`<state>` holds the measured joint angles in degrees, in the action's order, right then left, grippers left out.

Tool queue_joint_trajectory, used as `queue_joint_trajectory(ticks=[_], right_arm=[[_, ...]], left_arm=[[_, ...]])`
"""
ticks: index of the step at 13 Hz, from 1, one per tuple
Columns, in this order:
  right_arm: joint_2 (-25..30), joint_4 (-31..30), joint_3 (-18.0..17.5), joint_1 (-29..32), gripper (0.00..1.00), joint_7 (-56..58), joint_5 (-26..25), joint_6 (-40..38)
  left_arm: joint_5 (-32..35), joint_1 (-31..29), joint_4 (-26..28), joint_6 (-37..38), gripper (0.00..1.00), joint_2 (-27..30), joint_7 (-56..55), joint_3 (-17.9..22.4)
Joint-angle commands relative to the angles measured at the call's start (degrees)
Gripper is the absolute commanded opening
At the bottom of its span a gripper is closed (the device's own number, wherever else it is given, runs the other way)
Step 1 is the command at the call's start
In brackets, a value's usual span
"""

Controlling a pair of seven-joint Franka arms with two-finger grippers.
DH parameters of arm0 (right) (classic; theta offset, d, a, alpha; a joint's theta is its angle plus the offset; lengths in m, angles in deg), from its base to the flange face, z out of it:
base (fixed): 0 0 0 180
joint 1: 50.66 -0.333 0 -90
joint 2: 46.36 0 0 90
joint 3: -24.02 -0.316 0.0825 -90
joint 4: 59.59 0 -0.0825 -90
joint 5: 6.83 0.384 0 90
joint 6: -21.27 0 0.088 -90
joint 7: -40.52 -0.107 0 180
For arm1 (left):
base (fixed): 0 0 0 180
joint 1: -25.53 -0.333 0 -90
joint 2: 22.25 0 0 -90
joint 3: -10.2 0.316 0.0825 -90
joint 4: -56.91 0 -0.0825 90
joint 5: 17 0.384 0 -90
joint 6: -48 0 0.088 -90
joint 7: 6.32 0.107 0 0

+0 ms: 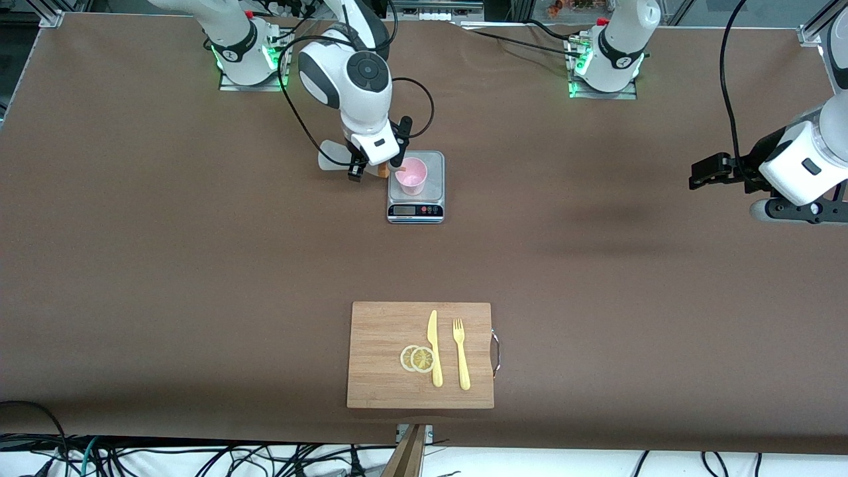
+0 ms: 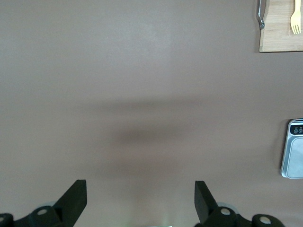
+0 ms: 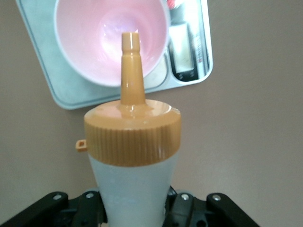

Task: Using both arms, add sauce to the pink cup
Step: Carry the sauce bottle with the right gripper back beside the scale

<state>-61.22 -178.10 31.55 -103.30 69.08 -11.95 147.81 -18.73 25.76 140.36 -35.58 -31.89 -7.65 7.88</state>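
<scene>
**Sauce bottle tipped over cup on scale**

Translucent whitish plastic squeeze bottle with orange cap: pinched in the right pincer, tilted so its nozzle aims into the cup, apparently for pouring. Small pale pink plastic tumbler: upright on a silver kitchen scale, toward the surface's edge by the robot bases, presumably to weigh the sauce. Left pincer: spread, empty, waiting over the bare brown surface near the left arm's end.
</scene>
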Motion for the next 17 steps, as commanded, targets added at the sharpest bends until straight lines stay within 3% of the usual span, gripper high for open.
queue_joint_trajectory(ticks=[1, 11, 14, 17], right_arm=[[3.4, -1.9, 2.2, 0.1, 0.05, 3.2, 2.9, 1.5], [4.4, -1.5, 18.5, 0.1, 0.05, 44.4, 34.9, -3.1], [3.7, -1.5, 21.7, 1.2, 0.05, 55.6, 43.5, -5.1], [1.5, -1.5, 21.7, 6.9, 0.06, 68.2, 52.3, -9.6]], left_arm=[[0.4, 0.0, -1.9, 0.9, 1.0, -0.9, 1.4, 0.1], [0.4, 0.0, -2.0, 1.0, 1.0, -0.9, 1.4, 0.1], [0.4, 0.0, -2.0, 0.9, 1.0, -0.9, 1.4, 0.1], [0.4, 0.0, -2.0, 0.9, 1.0, -0.9, 1.4, 0.1]])
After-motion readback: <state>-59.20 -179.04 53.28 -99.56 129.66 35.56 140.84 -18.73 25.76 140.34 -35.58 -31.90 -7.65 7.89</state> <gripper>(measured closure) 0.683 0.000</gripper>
